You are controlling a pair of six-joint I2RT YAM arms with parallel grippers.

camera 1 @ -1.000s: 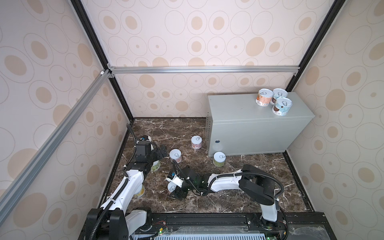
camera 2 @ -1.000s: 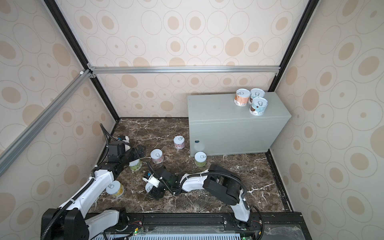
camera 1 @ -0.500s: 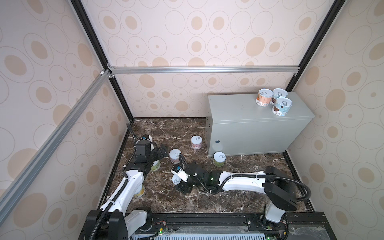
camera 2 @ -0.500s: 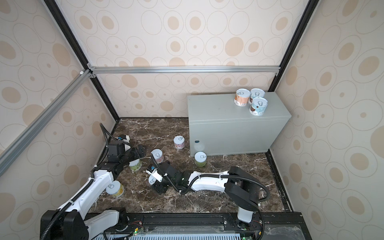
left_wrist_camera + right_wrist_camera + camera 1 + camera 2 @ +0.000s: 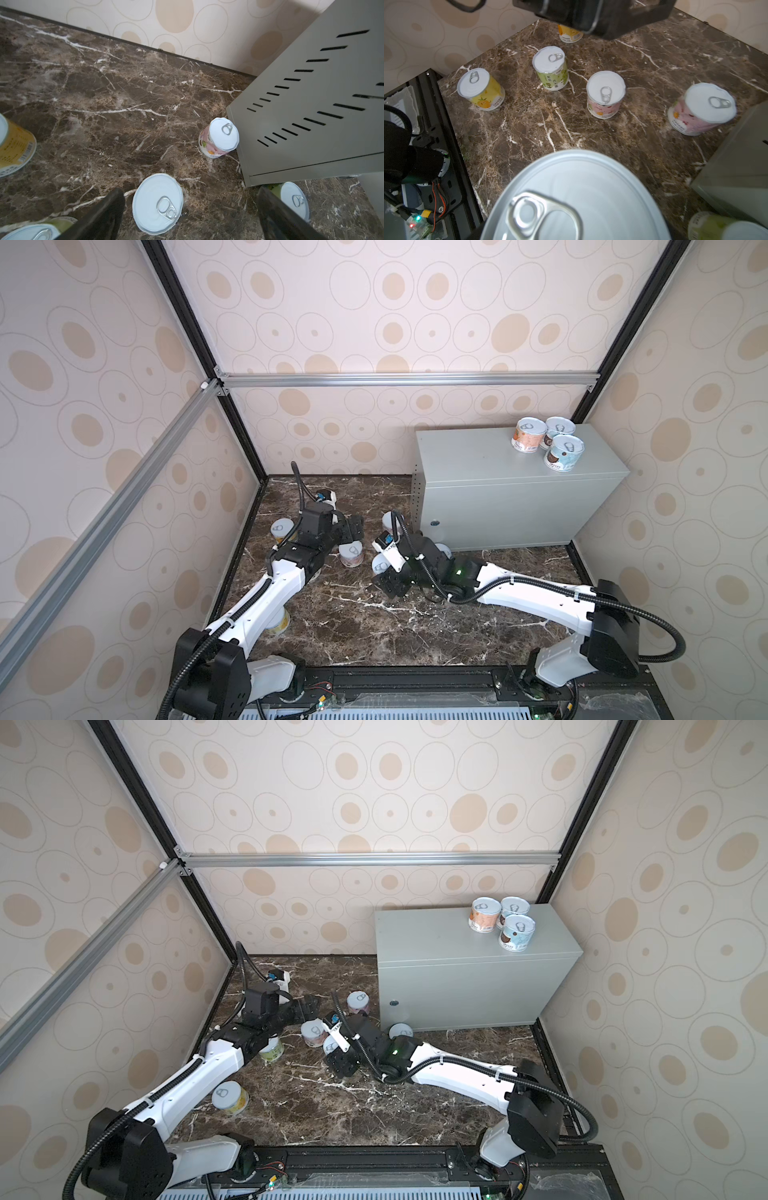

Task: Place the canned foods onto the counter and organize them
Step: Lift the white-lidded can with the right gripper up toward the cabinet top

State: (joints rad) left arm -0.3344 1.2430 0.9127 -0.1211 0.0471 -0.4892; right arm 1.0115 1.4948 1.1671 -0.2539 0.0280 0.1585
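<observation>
In both top views the counter (image 5: 498, 472) stands far right with three tins clustered on its far right corner: one orange tin (image 5: 527, 435) and two light-blue tins (image 5: 563, 452). Together these views show seven more tins off the counter, left of it and in front of it, over the marble floor (image 5: 374, 635). The left gripper (image 5: 354, 528) hangs spread wide and empty close to the middle pink tin (image 5: 350, 554). The right gripper (image 5: 333, 1050) clasps one tin, the held tin (image 5: 330, 1043), near the floor's centre.

The left wrist view shows five tins and two dark fingers (image 5: 99, 216) set wide apart. A second pink tin (image 5: 222, 137) stands just beside the counter's perforated left side.

The right wrist view shows seven tins: the held tin's lid (image 5: 571, 197) up close, then two yellow, two green and two pink.
</observation>
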